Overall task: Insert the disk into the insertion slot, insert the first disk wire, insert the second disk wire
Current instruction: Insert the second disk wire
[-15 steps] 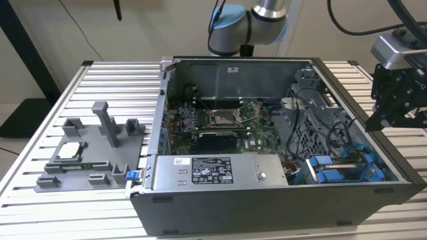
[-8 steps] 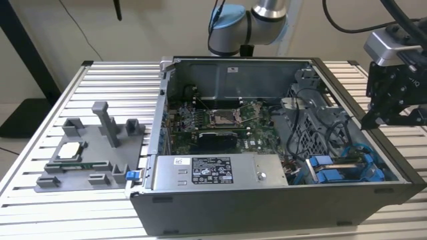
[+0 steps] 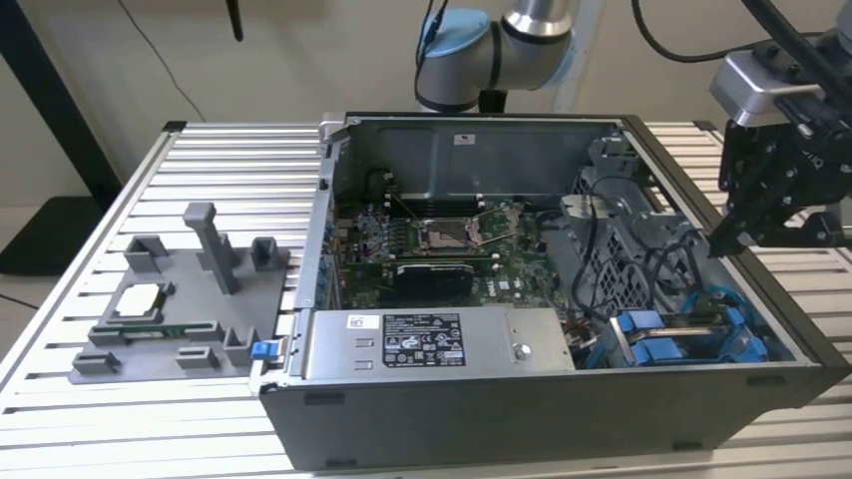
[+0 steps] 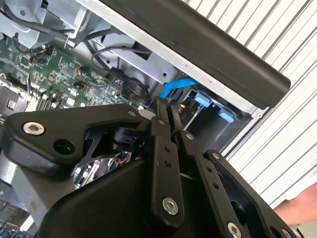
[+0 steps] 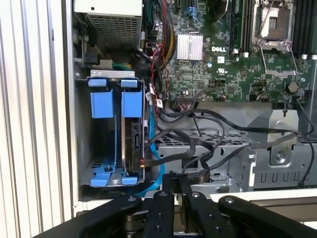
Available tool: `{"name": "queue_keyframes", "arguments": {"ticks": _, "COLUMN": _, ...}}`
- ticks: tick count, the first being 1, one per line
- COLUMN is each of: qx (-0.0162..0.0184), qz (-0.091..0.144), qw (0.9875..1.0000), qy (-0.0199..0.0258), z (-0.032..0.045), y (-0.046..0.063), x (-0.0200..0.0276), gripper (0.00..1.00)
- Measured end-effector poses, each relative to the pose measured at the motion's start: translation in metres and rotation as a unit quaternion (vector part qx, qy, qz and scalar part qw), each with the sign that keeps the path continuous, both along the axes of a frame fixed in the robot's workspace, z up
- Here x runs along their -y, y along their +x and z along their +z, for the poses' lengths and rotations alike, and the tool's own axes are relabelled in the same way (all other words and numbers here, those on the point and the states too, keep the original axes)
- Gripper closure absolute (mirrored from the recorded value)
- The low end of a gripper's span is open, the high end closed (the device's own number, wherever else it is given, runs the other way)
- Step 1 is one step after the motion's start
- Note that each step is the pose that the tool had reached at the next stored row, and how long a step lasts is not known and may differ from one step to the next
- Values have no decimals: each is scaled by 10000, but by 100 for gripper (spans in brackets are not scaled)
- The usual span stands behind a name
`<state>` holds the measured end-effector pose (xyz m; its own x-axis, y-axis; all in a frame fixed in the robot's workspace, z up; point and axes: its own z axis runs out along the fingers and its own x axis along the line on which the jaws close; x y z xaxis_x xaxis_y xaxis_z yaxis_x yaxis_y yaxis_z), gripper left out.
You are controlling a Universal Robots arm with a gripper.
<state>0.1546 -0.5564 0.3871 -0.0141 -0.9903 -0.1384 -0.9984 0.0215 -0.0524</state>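
The gripper (image 3: 729, 238) hangs at the right edge of the exterior view, above the rim of the open computer case (image 3: 533, 419). Both wrist views show its jaws drawn together with nothing visible between them. That closed, empty pose over the rim reads as a tool free of any load, not one carrying a part.

The disk (image 3: 685, 324) sits in the lower right of the exterior view, standing on edge in its blue carrier inside the insertion slot (image 5: 84, 144), so the first step looks done. In the first wrist view the carrier's blue tab lies level with the cage mouth beside a second blue carrier (image 5: 101, 99), which suggests the disk is pushed fully home. The cage holds it on edge so that its connector end faces the cable side.

A light-blue cable (image 5: 154, 166) and dark cables (image 5: 208, 148) loop toward that end of the disk. Whether either plug is seated cannot be told. The gripper is nearest these cables, just over their loop, which fits work on the wires.
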Motion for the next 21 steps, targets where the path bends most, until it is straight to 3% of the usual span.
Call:
{"name": "queue_keyframes", "arguments": {"ticks": 14, "qx": 10, "qz": -1, "qw": 10000, "qy": 0, "z": 17, "y": -234, "x": 21, "gripper": 100}}
{"name": "queue_keyframes", "arguments": {"ticks": 21, "qx": 11, "qz": 0, "qw": 10000, "qy": 0, "z": 6, "y": -259, "x": 50, "gripper": 100}}
